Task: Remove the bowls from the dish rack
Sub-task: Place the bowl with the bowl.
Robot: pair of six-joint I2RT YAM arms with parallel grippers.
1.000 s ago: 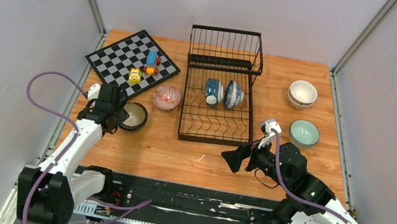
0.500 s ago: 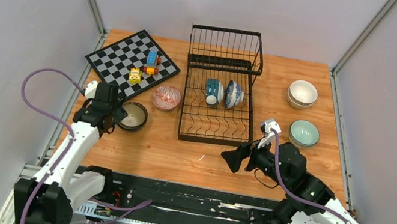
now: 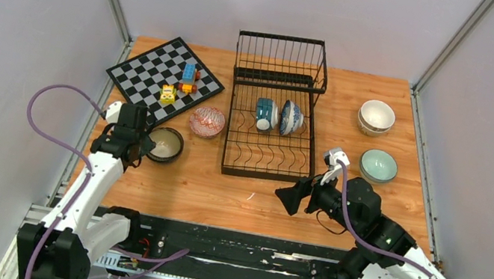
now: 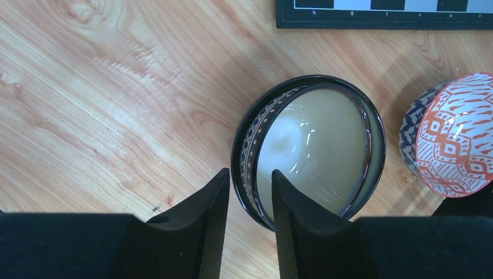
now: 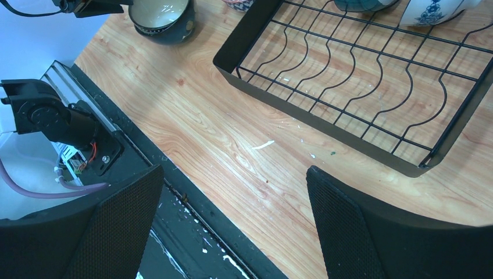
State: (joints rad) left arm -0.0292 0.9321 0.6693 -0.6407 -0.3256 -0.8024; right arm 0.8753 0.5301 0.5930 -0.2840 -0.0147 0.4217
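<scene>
Dark bowl (image 4: 314, 145) rim between left fingers (image 4: 197, 232) — grip unclear; right fingers (image 5: 116, 232) wide open.

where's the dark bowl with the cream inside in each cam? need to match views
Top external: dark bowl, left of centre, beside the left end effector.
Left wrist: centre, rim between the fingers.
Right wrist: top left corner.
Shared landmark: the left end effector, at the bowl's rim in all three.
</scene>
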